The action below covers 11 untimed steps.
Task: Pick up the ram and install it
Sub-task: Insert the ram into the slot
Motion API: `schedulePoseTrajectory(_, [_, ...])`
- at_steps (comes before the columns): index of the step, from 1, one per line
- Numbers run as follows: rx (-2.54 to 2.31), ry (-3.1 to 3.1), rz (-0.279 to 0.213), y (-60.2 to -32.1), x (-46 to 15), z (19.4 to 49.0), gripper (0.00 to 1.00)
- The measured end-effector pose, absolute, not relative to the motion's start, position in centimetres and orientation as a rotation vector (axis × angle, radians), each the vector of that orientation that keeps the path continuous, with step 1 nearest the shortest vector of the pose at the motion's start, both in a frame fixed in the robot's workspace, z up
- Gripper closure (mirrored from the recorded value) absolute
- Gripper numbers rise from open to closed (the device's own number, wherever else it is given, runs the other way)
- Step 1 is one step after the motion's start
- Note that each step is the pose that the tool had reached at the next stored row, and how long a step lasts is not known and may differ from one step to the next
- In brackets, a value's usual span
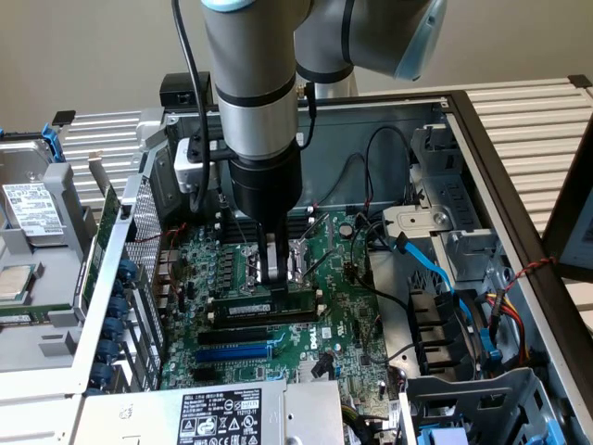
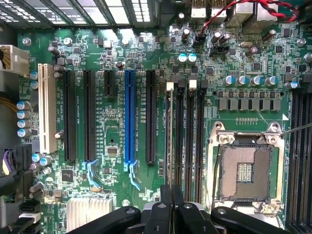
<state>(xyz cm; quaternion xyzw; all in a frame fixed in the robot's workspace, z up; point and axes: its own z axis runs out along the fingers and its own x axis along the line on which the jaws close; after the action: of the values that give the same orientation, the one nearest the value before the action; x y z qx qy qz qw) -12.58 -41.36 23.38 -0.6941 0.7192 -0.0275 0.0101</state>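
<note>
Dark-green ram (image 1: 269, 303) pinched by gripper (image 1: 276, 278) over black slots (image 1: 259, 318)

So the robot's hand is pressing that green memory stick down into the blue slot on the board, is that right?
Not quite. The hand is closed on the ram, but the stick sits over one of the long black memory slots, not the blue slot. In the exterior view the blue slot lies apart from the stick, with a black slot between them.
</note>
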Motion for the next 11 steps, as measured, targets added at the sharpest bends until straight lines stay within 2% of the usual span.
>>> schedulePoseTrajectory(7, [-2.17,2.243,-0.085,-41.36,-12.64,23.23,0.87])
schedulePoseTrajectory(9, [-2.182,2.255,-0.06,-41.36,-12.63,23.2,0.87])
schedulePoseTrajectory(10, [-2.191,2.263,-0.04,-41.37,-12.63,23.21,0.8])
schedulePoseTrajectory(11, [-2.199,2.271,-0.022,-41.37,-12.63,23.23,0.8])
